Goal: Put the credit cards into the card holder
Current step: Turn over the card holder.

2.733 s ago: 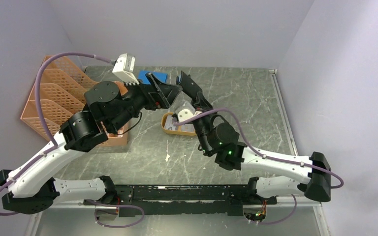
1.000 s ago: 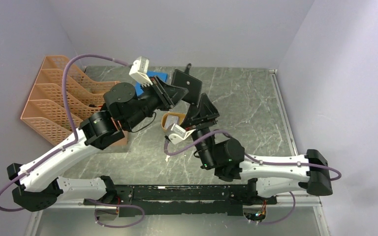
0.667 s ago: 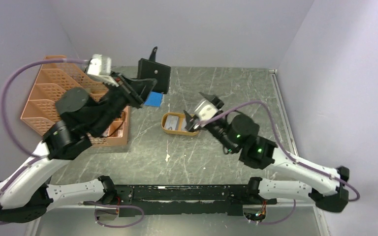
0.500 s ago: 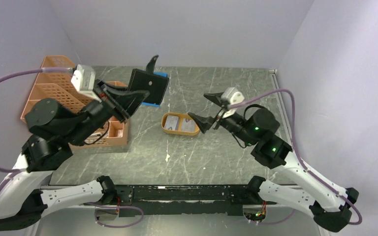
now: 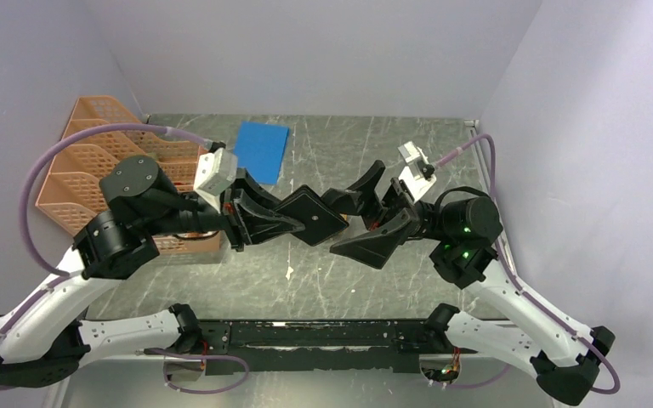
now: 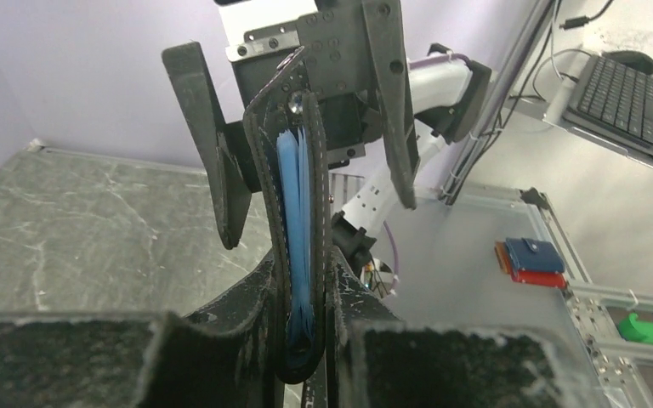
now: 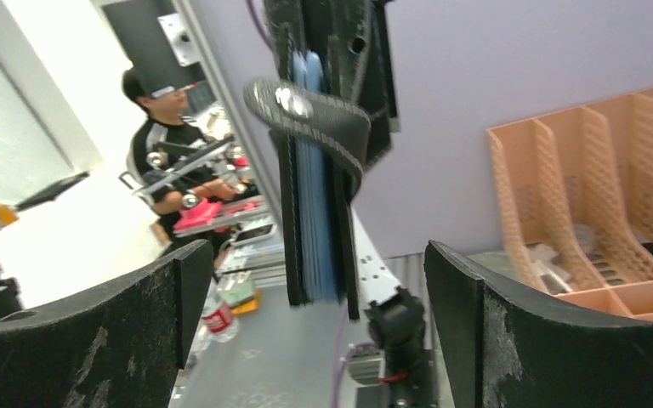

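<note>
Both arms have swung inward to meet. We find the left gripper (image 5: 285, 219) clamping the card holder (image 5: 310, 217) edge-on. The right gripper (image 5: 332, 223), facing it and wide open, apparently straddles its free end.

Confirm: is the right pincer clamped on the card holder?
No, the right pincer is wide open, both fingers standing clear of the card holder, which the left pincer grips.

Card holder (image 5: 310, 217): matt blk leather-look cover, stitched edge; glossy blue plastic pockets. Tabletop (image 5: 408, 161): grey marbled, smooth.
</note>
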